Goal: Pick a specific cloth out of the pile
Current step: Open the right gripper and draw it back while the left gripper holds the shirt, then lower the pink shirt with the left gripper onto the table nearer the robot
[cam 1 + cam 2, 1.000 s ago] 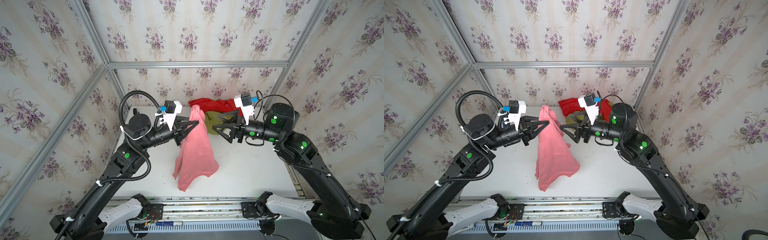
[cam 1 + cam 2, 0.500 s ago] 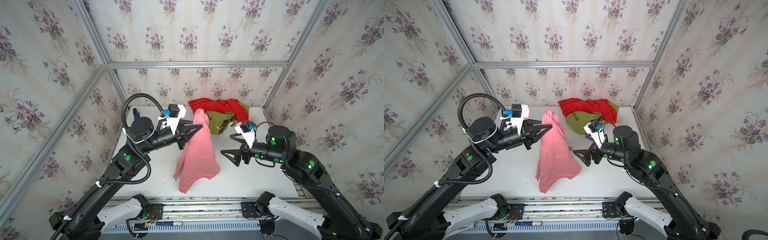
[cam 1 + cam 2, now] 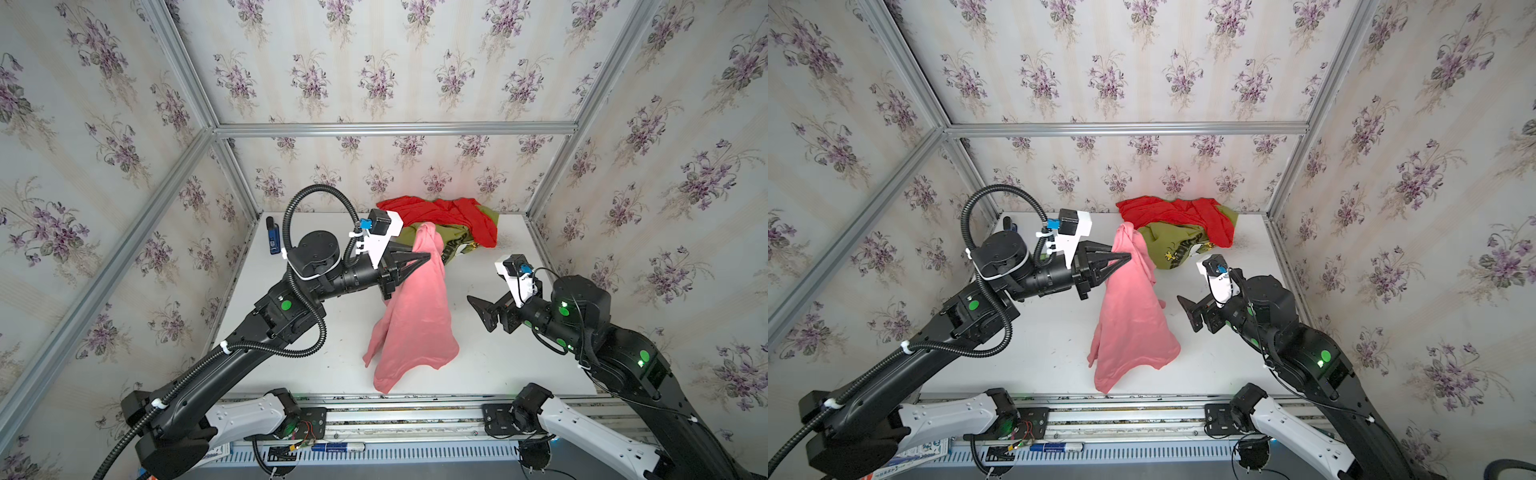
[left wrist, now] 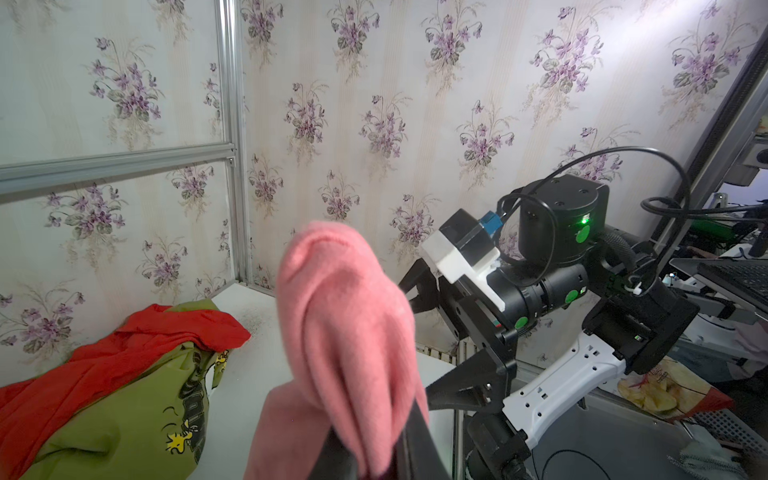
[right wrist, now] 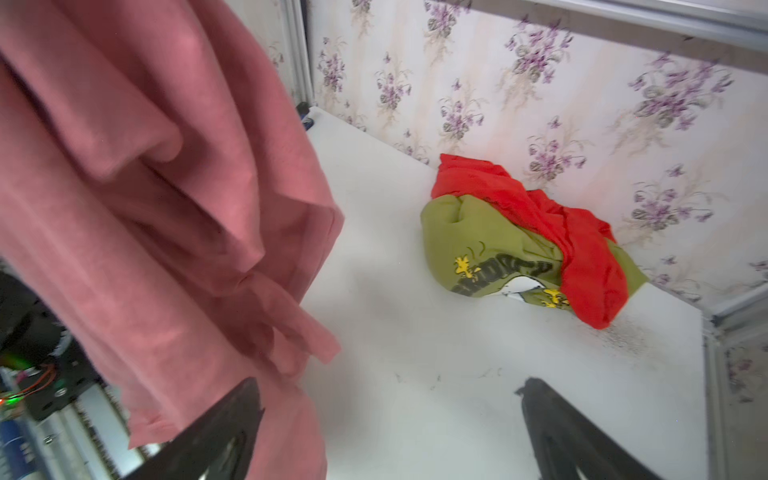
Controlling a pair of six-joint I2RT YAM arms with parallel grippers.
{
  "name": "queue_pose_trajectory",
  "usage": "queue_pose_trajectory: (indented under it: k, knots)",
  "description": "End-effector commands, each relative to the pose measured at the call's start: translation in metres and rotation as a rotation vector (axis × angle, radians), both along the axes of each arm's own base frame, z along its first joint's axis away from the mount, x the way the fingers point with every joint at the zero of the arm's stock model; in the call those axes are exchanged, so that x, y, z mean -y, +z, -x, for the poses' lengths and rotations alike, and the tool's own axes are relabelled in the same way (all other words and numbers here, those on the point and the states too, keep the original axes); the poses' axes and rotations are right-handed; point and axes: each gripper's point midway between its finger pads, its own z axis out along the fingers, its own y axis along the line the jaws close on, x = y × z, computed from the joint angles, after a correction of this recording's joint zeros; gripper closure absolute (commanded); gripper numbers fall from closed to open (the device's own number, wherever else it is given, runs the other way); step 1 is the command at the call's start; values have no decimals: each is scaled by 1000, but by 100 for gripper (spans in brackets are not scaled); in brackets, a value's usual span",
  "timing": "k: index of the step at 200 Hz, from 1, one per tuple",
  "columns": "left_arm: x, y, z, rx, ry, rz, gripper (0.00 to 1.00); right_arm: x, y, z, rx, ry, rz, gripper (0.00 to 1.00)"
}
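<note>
Now the cloth hangs in the middle of both top views. The left gripper pinches it near its top end, squeezed tight on a bunch of the pink stuff. The cloth is up and away from the pile, which sits in the upper middle of the frame by the back wall. The pile is a red cloth draped over an olive cloth with a yellow and black print. The right gripper is just right of the middle, near the cloth but not touching it. Its jaws are spread wide with nothing in them.

The cloth looks soft, floppy and light. It folds and droops where it hangs, so I think it will swing about and will not break. It looks a bit fuzzy, not slippery. A thick bunched fold is a good place to grab, like the one held here. The loose lower edge would do for a second hold.

Some things are hard to see. In the left wrist view the fold hides the spot where the left gripper pinches. I cannot tell if the low tip of the cloth touches the table. The red cloth covers part of the olive one. In the right wrist view the cloth is blurry up close.
</note>
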Motion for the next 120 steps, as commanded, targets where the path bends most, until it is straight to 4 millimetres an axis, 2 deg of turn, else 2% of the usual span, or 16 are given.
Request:
queue_pose_trajectory:
  k: [1,54,120]
  knots:
    - [0,10,-4,47,23,46,87,15,4,-10,52,-89,33,0]
    - [-7,-47,-36,-24,122,-26,88,10,-8,-13,24,-81,36,0]
    - [-28,-75,-64,-77,194,-26,90,2,-15,-20,11,-70,46,0]
